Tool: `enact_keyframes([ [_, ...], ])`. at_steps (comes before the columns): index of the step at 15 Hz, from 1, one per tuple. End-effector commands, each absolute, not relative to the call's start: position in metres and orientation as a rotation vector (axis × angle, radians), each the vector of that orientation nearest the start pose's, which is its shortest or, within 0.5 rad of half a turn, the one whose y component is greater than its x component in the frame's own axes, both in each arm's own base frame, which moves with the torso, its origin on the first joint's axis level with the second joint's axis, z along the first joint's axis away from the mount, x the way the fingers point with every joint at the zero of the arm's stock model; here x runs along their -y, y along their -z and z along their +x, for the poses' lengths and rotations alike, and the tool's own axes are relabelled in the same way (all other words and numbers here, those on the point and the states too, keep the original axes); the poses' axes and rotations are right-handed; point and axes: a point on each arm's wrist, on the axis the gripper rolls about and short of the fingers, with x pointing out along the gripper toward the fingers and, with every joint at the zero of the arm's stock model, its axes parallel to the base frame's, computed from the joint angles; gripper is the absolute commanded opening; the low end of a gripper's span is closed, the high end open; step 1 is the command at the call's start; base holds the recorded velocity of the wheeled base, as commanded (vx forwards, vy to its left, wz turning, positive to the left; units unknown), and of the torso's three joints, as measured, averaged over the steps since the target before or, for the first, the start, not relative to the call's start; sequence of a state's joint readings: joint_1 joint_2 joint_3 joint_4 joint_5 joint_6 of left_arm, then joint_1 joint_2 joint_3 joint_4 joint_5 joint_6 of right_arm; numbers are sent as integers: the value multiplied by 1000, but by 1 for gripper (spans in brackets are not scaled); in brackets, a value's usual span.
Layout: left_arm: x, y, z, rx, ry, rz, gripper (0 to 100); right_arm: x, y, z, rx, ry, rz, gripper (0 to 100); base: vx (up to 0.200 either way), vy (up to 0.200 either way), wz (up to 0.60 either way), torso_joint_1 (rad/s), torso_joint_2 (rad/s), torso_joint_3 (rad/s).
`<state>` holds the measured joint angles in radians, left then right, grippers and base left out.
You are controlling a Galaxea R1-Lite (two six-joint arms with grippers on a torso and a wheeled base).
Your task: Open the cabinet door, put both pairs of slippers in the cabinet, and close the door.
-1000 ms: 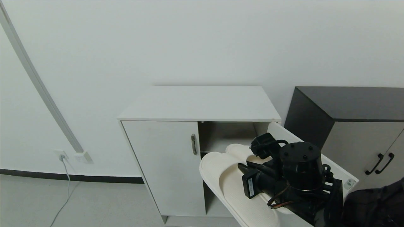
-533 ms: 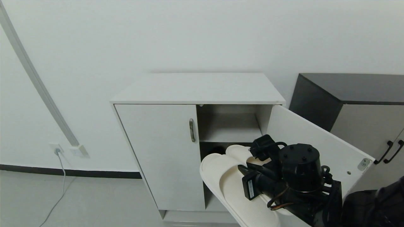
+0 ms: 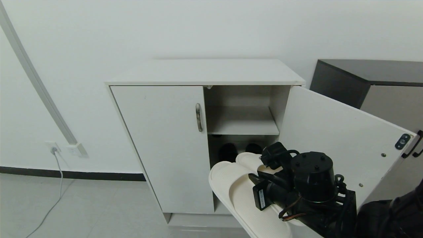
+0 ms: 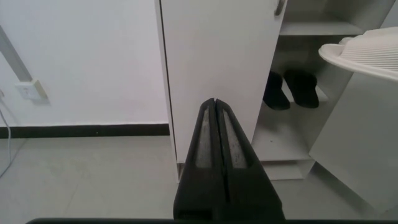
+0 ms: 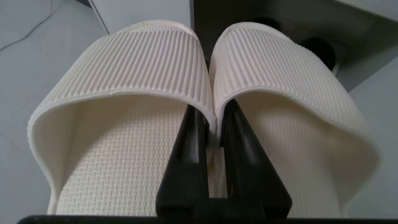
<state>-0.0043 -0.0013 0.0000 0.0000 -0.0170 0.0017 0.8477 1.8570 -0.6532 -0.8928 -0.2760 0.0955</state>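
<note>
Light, soft and likely bendy, the cream slippers (image 5: 134, 74) hang pinched by their touching inner strap edges in the right pincer (image 5: 214, 130); the left pincer (image 4: 214, 124) is clenched empty.

The head camera has dropped and the whole view has shifted with it. The right gripper (image 5: 214, 134) and its white slippers (image 3: 231, 180) have gone down too: the cabinet (image 3: 205, 71) top and upper shelf (image 3: 241, 127) now sit above the gripper, and black slippers (image 3: 228, 151) have come into sight just beyond its tips.
</note>
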Motion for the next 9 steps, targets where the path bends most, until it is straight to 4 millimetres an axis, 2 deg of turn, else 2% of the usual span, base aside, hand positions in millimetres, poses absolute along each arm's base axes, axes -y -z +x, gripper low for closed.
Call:
enact_keyframes([
  [1,0,-75,-23,0,21,2,0,-233,-119,213,-293,-554,-76,0,0,0,0,-115,456,339],
  [5,0,-75,-23,0,21,2,0,-233,-119,213,-295,-554,-77,0,0,0,0,-85,455,357],
  [9,0,-75,-23,0,21,2,0,-234,-115,214,-303,-553,-81,0,0,0,0,-25,410,380],
])
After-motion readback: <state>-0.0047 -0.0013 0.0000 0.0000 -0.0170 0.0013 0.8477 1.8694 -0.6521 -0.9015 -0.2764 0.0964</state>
